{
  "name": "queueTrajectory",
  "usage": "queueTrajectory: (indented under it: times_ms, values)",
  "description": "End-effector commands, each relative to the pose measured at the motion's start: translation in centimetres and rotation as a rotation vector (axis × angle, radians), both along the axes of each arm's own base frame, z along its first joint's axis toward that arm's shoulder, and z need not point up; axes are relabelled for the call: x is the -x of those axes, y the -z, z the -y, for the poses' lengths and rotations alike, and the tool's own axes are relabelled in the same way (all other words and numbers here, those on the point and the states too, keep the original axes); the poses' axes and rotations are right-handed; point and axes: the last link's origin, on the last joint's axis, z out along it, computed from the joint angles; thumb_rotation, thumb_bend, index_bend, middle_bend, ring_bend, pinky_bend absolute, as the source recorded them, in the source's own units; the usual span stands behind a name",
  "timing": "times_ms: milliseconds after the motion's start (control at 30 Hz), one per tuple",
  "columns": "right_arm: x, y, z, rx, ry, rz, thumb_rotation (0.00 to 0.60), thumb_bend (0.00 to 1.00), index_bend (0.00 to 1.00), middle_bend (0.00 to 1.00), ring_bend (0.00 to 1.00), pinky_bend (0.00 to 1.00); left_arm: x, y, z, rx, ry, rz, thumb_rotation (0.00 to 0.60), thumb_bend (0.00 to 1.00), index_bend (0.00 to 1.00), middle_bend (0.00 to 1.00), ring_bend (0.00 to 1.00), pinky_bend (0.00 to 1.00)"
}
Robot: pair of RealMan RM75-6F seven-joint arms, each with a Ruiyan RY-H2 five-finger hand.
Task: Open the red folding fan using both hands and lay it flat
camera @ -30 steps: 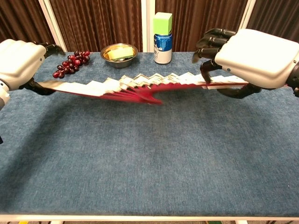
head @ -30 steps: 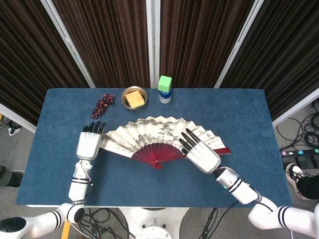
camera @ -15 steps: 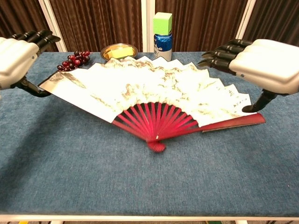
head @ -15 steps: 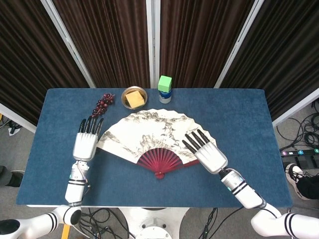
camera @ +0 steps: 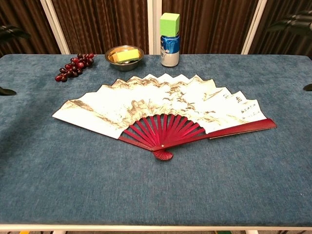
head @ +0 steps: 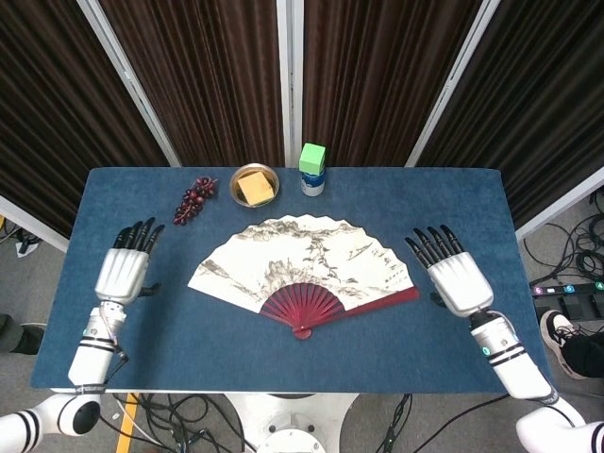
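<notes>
The red folding fan (head: 304, 267) (camera: 163, 108) lies spread open and flat on the blue table, its cream painted leaf fanned toward the back and its red ribs meeting at the pivot near the front. My left hand (head: 125, 266) hovers open to the left of the fan, well apart from it. My right hand (head: 451, 274) hovers open to the right, clear of the fan's red guard stick. In the chest view only dark fingertips of the right hand (camera: 292, 22) and of the left hand (camera: 9, 32) show at the frame edges.
A bunch of dark red grapes (head: 193, 199) (camera: 73, 66), a small metal bowl with a yellow piece (head: 255, 184) (camera: 124, 54), and a blue can topped by a green block (head: 312, 169) (camera: 169, 38) stand along the back of the table (head: 453, 203).
Both hands let go of the fan and drew outward, left hand to the left, right hand to the right. The fan settled flat on the table.
</notes>
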Motion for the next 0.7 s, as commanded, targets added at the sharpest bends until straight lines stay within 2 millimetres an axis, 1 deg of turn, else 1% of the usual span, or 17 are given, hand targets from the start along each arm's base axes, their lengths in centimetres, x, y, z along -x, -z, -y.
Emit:
queueTrajectory:
  times_ms: [33, 67, 133, 233, 333, 500, 533, 700]
  values:
    - [2.6, -3.1, -1.1, 0.037, 0.067, 0.100, 0.600, 0.07, 0.00, 0.13, 0.02, 0.01, 2.2, -2.7, 0.5, -0.082, -0.054, 0.077, 0.600, 0.00, 0.12, 0.07, 0.00, 0.13]
    - [3.2, -3.7, -1.4, 0.040, 0.084, 0.130, 0.600, 0.11, 0.01, 0.16, 0.05, 0.03, 2.7, -3.2, 0.7, -0.095, -0.064, 0.104, 0.600, 0.00, 0.13, 0.08, 0.01, 0.13]
    - [4.5, -5.2, -2.1, 0.057, 0.115, 0.177, 0.600, 0.16, 0.05, 0.19, 0.07, 0.07, 3.9, -4.3, 1.6, -0.091, -0.075, 0.171, 0.600, 0.00, 0.14, 0.09, 0.02, 0.13]
    - [6.3, -6.6, -3.5, 0.091, 0.146, 0.207, 0.600, 0.17, 0.06, 0.19, 0.07, 0.08, 5.6, -5.9, 3.3, -0.117, -0.090, 0.234, 0.600, 0.00, 0.16, 0.10, 0.02, 0.13]
    - [7.5, -7.3, -5.1, 0.121, 0.164, 0.229, 0.600, 0.16, 0.06, 0.17, 0.04, 0.04, 7.2, -7.3, 5.4, -0.170, -0.097, 0.203, 0.600, 0.00, 0.17, 0.10, 0.02, 0.13]
    - [8.7, -7.5, -7.5, 0.161, 0.195, 0.254, 0.600, 0.16, 0.06, 0.15, 0.03, 0.02, 8.6, -8.6, 9.0, -0.211, -0.129, 0.118, 0.600, 0.00, 0.17, 0.10, 0.02, 0.13]
    - [8.8, -7.4, -8.1, 0.165, 0.203, 0.259, 0.600, 0.16, 0.06, 0.16, 0.03, 0.02, 8.6, -8.8, 9.9, -0.215, -0.134, 0.094, 0.600, 0.00, 0.17, 0.10, 0.02, 0.13]
    - [8.9, -6.9, -9.6, 0.172, 0.221, 0.275, 0.600, 0.16, 0.06, 0.16, 0.03, 0.02, 8.4, -9.0, 12.5, -0.207, -0.154, 0.059, 0.600, 0.00, 0.19, 0.10, 0.02, 0.13]
